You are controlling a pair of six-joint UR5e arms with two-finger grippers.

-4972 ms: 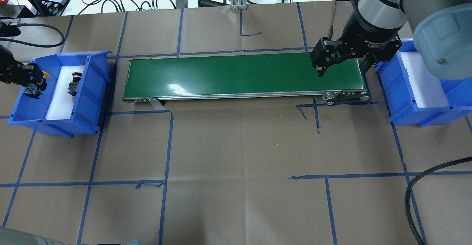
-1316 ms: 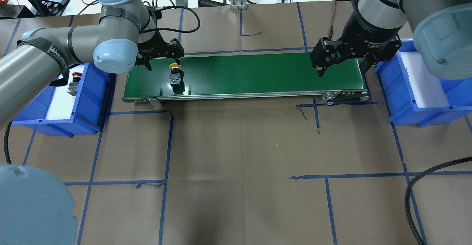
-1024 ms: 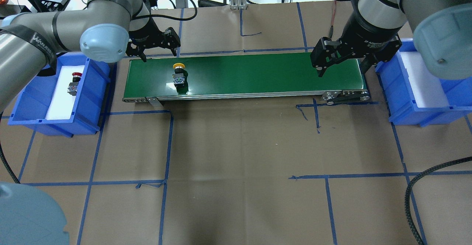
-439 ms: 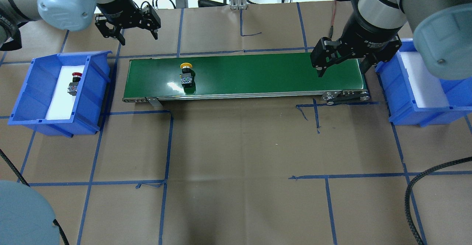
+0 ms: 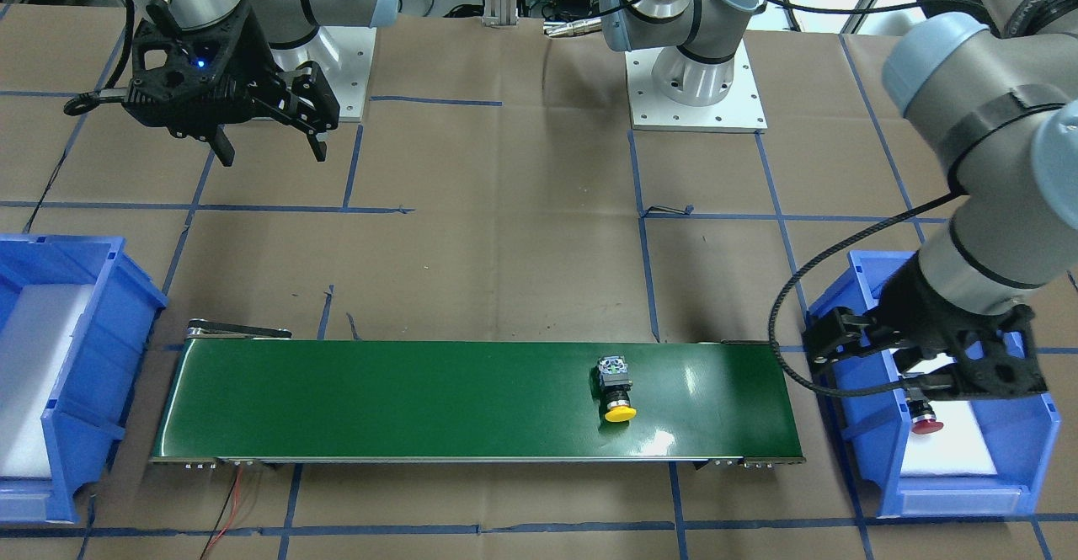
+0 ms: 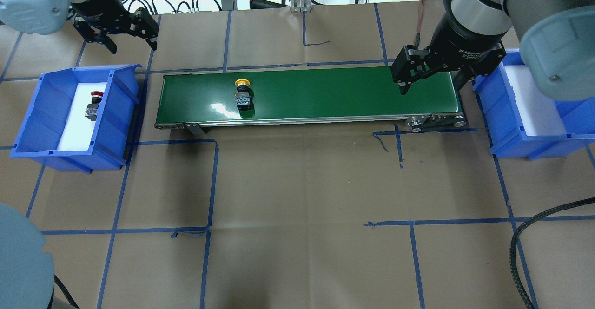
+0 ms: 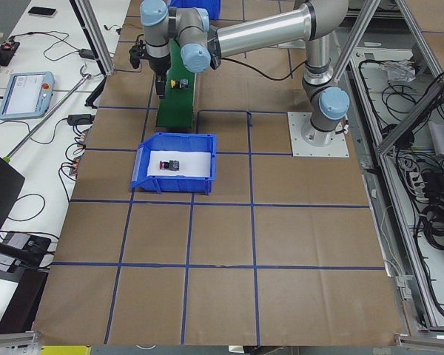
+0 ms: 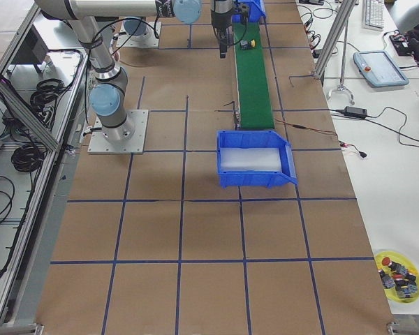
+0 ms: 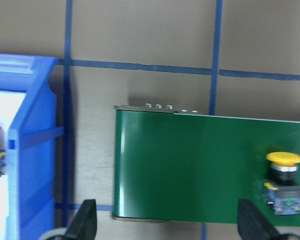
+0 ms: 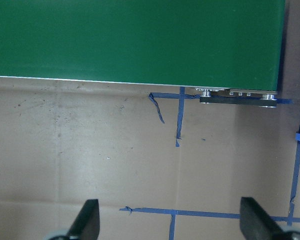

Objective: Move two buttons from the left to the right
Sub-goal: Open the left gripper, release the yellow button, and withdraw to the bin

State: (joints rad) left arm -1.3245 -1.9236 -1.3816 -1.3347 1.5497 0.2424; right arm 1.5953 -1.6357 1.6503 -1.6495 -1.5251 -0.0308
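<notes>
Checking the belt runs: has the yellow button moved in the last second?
Yes. In the overhead view the yellow button has slid rightward along the green conveyor belt, farther from its left end.

The yellow button lies on its side on the green conveyor belt — toward its left end; the red button lies inside the left blue bin.

yellow button, red button — green belt
</notes>
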